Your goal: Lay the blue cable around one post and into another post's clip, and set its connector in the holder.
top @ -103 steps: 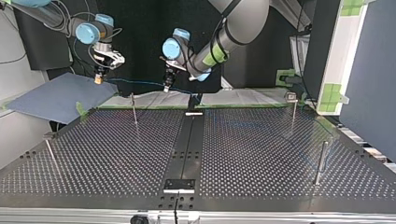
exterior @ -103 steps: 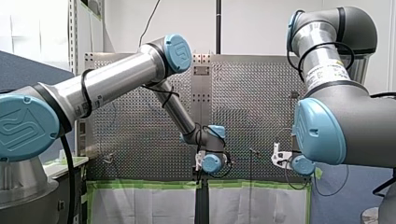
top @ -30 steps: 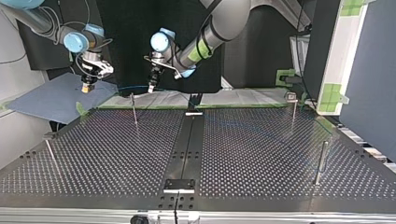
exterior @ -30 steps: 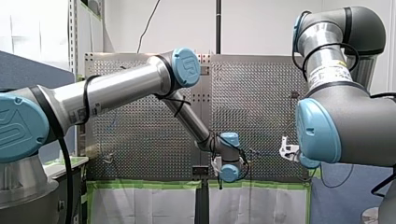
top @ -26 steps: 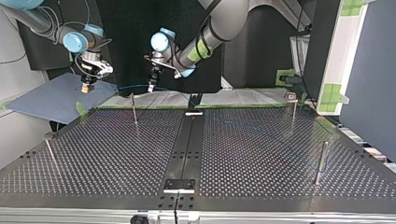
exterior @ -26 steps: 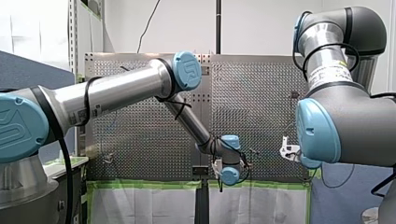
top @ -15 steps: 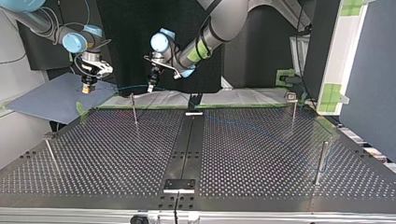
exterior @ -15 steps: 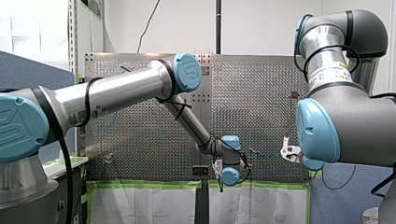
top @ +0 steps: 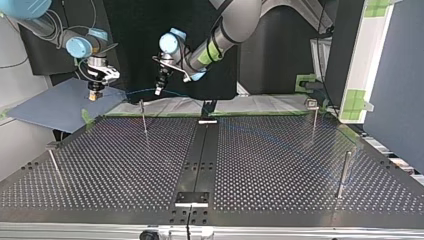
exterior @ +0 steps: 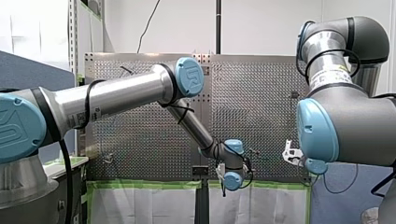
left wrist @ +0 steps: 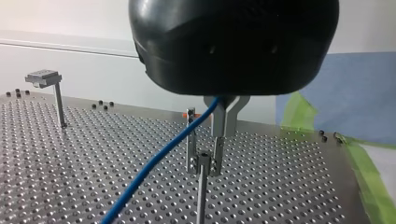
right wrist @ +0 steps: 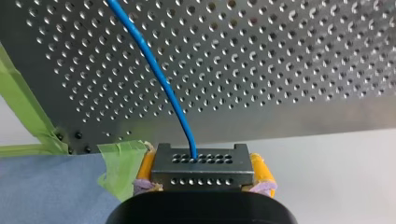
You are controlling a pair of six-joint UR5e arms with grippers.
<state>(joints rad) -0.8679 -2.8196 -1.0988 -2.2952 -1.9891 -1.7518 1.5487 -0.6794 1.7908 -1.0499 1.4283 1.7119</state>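
Because the blue cable [left wrist: 165,155] is thin, light and limp, we judge it will sag and swing unless kept gently taut, and that it is best taken by its rigid end. It is held that way: our right gripper [right wrist: 202,169] has its yellow pads [right wrist: 259,169] pinching the grey connector [right wrist: 202,161], and the cable leaves it toward the perforated table [top: 270,165].

In the top view this gripper hangs at ten o'clock, off the table and over a blue mat [top: 50,110]. Our left gripper [left wrist: 203,171] hangs at eleven o'clock, near the table's arm-side edge. Its metal fingers [left wrist: 217,140] stand slightly apart, and the cable threads loosely between them, guided and not clamped.

A thin near post [left wrist: 201,200] stands just ahead of those fingertips, and we judge it the likeliest snag. In the top view a second post [top: 343,172] stands at four o'clock and a third post [top: 56,167] at eight o'clock, well apart from each other. Between them the table offers broad room for sweeping the cable across.
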